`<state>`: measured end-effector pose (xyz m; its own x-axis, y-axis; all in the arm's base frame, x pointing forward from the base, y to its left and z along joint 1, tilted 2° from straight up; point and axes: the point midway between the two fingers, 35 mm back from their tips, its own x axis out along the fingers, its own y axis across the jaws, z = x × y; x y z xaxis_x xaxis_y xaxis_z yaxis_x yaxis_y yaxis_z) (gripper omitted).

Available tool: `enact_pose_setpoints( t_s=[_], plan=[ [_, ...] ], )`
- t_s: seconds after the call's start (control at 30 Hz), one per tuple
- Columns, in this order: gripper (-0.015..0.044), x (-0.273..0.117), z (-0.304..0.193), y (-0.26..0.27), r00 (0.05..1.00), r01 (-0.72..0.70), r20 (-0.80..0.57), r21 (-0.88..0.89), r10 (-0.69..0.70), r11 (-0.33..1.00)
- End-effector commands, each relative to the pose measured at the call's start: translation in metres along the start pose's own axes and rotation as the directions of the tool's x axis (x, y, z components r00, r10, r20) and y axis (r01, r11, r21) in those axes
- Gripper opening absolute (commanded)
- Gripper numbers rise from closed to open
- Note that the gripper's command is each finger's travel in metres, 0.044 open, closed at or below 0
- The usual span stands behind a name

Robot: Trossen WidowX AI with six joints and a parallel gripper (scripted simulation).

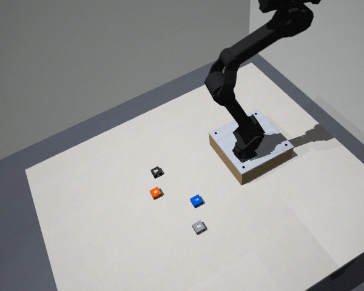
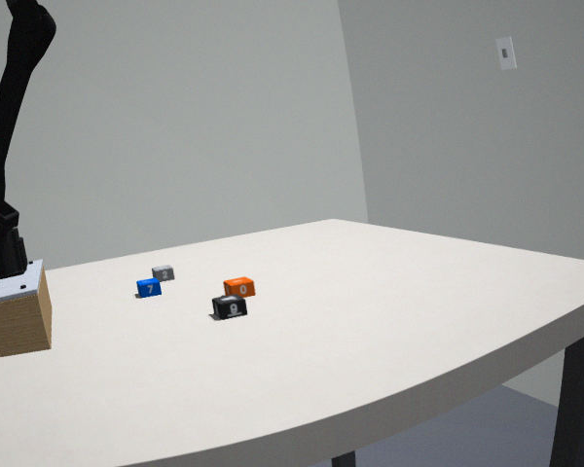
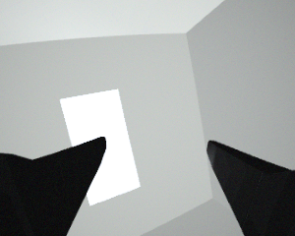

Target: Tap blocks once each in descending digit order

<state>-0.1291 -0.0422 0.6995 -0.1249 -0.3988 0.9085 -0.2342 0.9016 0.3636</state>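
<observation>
Two spread fingertips of the gripper [image 3: 156, 142] in the wrist view only, four blocks in the others.

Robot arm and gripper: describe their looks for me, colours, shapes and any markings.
The arm is black, with smooth, slim links and thicker, rounded joints. The gripper has two black fingers, broad lower down and tapering to narrow, blunt tips. No cables or lettering can be made out on either.
</observation>
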Motion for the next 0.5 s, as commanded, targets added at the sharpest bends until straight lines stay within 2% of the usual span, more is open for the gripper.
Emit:
enact_pose_setpoints(
  t_s=[0.0,0.07,0.23,0.47],
  plan=[
    [0.04,0.0,0.0,0.001,1.0,-0.004,0.002,-0.003,0.004,1.0],
    [0.04,-0.002,0.0,0.013,0.999,-0.038,0.02,-0.02,0.038,0.999],
    [0.04,-0.028,0.042,0.073,0.955,-0.211,0.209,-0.021,0.211,0.977],
    [0.04,-0.096,0.067,0.171,0.777,-0.518,0.371,-0.082,0.509,0.851]
  ],
)
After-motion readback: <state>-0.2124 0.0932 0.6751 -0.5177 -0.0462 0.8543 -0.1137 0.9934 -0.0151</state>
